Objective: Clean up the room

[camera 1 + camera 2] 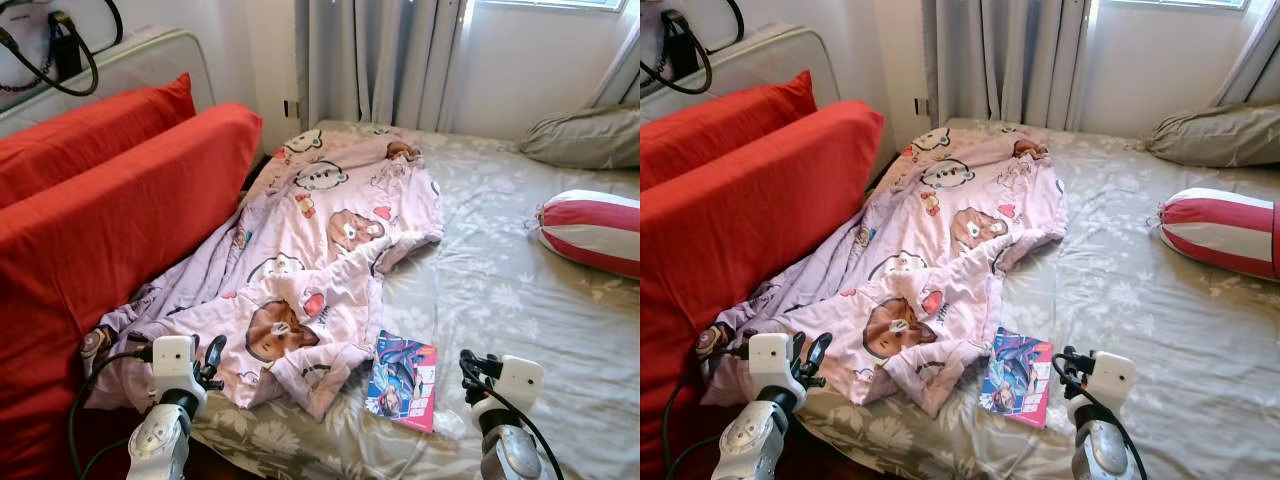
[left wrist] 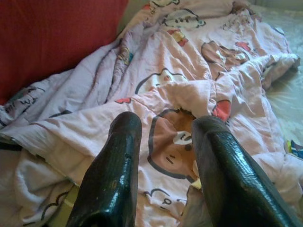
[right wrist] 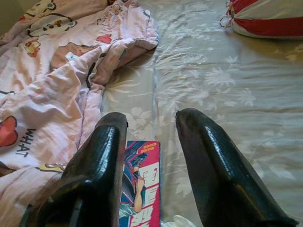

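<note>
Your tidying looks barely begun: the crumpled pink cartoon-print blanket (image 1: 320,260) sprawls across the bed's left, the glossy colourful booklet (image 1: 402,380) near. Left gripper (image 2: 163,156) and right gripper (image 3: 151,142) hover parted, empty.

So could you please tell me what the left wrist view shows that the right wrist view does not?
The left wrist view alone has the red cushion and the left gripper, fingers apart, above the bear print. The right wrist view alone has the striped pillow and the right gripper, open over the comic book. Both share the pink blanket.
</note>
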`<state>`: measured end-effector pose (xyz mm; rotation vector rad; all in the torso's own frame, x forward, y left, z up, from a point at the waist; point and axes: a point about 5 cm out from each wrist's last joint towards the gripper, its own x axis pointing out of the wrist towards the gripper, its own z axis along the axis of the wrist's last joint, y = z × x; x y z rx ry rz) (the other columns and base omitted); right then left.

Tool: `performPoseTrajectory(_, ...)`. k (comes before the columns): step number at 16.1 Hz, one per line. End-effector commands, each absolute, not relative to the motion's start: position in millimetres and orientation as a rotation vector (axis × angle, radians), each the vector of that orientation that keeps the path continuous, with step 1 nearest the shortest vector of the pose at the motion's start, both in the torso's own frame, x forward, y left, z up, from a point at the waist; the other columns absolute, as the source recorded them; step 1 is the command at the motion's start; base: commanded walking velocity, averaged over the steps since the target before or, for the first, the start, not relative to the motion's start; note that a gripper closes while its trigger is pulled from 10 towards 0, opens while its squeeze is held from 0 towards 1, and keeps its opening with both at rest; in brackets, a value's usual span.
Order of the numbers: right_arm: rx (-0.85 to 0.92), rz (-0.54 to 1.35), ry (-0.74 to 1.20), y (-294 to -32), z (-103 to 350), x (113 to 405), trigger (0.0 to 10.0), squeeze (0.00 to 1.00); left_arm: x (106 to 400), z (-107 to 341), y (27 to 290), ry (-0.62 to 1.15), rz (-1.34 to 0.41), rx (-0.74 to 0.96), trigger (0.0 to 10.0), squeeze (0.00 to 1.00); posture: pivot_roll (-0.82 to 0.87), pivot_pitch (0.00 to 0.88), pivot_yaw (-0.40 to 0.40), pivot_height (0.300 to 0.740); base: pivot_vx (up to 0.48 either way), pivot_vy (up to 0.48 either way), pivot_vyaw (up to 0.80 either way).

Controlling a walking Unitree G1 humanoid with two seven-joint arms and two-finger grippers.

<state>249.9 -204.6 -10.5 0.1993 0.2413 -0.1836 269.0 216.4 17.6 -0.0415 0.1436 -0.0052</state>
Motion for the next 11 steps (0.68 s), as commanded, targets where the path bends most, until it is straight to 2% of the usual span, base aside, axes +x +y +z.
performPoseTrajectory(1, 0.216, -0.172, 0.221, -200.6, -7.0, 253.9, 10.0, 0.00, 270.4, 17.9, 217.9, 0.157, -0.006, -0.041, 10.0, 0.00, 0.00, 0.039, 0.013, 0.705, 0.000, 0.000, 0.00)
performPoseTrajectory(6, 0.195, -0.165, 0.250, -195.9, -8.1, 256.2, 10.0, 0.00, 271.6, 20.1, 219.8, 0.150, 0.002, -0.037, 10.0, 0.00, 0.00, 0.037, 0.011, 0.705, 0.000, 0.000, 0.00)
performPoseTrajectory(11, 0.202, -0.158, 0.242, -196.4, -10.5, 250.3, 10.0, 0.00, 272.6, 21.7, 218.9, 0.138, 0.002, -0.039, 10.0, 0.00, 0.00, 0.020, 0.010, 0.665, 0.000, 0.000, 0.00)
